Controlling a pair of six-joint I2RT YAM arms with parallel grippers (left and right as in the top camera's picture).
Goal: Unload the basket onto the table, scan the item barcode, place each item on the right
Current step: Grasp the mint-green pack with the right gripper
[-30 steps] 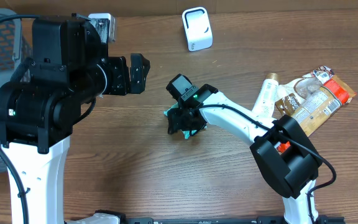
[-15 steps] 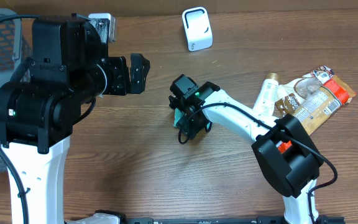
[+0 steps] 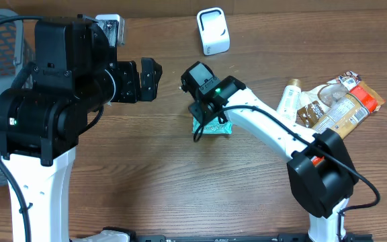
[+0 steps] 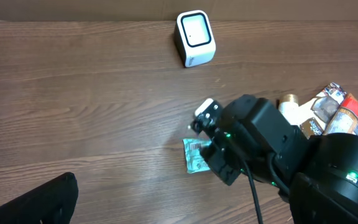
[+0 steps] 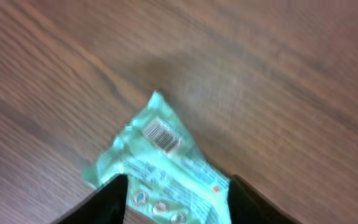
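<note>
Packet (image 5: 160, 155) lies mid-table, barcode (image 5: 162, 134) up, its near end below the part-open right tool (image 5: 178, 183) fingers (image 5: 114, 199); it is not gripped. We should pinch clear of the barcode, then face it to the far scanner (image 3: 213, 31). Our left tool (image 3: 149, 78) hangs wide open, empty.

So the packet (image 5: 160, 168) is a small, crinkly mint-green pouch lying flat on the tabletop (image 5: 291, 74), roughly mid-table. Its barcode (image 5: 161, 134) faces up, a white patch near the pointed far corner, and there are little round icons and a red dot toward the near end. The scanner (image 3: 213, 31) is a white rounded box with a dark-outlined face, standing well apart from the packet near the far edge.
</note>
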